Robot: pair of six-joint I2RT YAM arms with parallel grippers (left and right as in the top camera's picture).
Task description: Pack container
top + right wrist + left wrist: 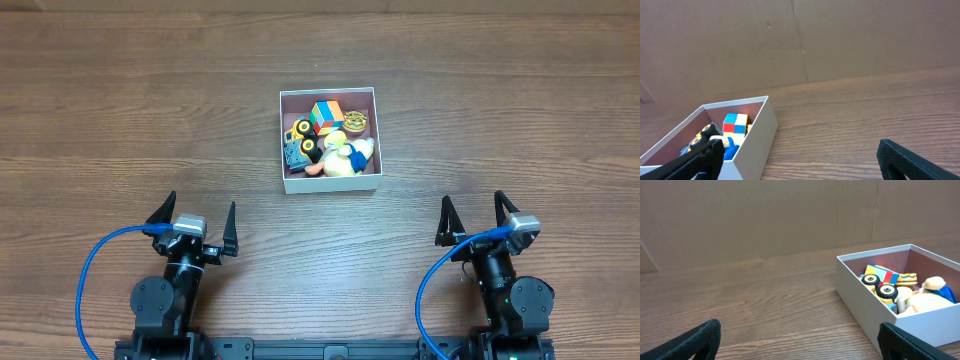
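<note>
The container (330,93) is a square white-walled box with a pinkish-maroon inside, at the table's middle. It holds several small toys: a coloured cube (325,116), a yellow wheeled truck (303,131), a duck figure (352,155) and a hamburger (355,122). It also shows in the left wrist view (860,292) and the right wrist view (762,132). My left gripper (194,224) is open and empty near the front left, well short of the box. My right gripper (476,217) is open and empty near the front right.
A brown cardboard wall (765,215) stands behind the wooden table (120,120). Blue cables (90,270) loop beside both arm bases.
</note>
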